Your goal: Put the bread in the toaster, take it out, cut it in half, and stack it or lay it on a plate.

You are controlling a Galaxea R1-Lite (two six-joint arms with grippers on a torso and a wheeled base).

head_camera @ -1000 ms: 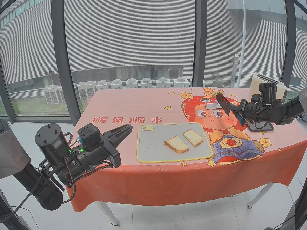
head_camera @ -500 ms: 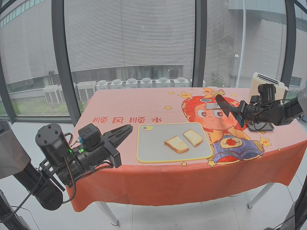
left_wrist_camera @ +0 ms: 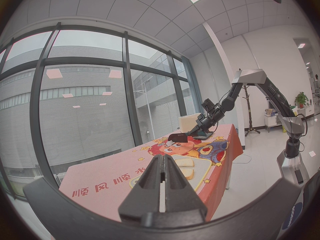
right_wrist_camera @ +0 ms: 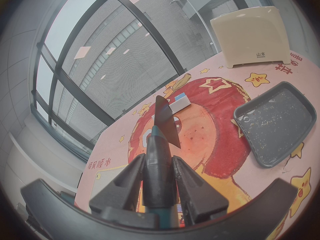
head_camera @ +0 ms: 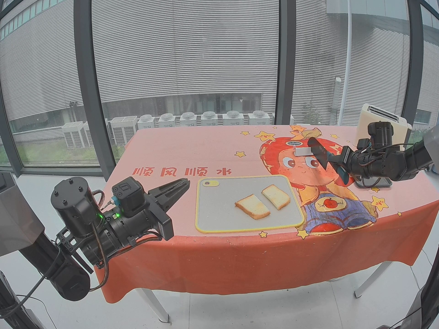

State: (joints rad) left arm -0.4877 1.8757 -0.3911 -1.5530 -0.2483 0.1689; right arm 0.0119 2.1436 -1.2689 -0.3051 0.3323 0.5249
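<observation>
Head view: two bread halves (head_camera: 252, 206) are lying side by side on the cutting board (head_camera: 219, 206); the right gripper (head_camera: 344, 161) is holding a knife (head_camera: 318, 151) above the table (head_camera: 183, 156), near the toaster (head_camera: 382, 117).
Left wrist view: the left gripper (left_wrist_camera: 162, 162) is pointing toward the table, jaws pressed together, gripping nothing.
Right wrist view: jaws are clamping the knife's handle; a dark tray (right_wrist_camera: 276, 124) is sitting near the toaster.

Ahead of you tall dark-framed windows (head_camera: 45, 69), grey building (head_camera: 183, 37) beyond, white floor (head_camera: 274, 311), panelled ceiling (left_wrist_camera: 133, 4), coat stand (left_wrist_camera: 248, 117)
</observation>
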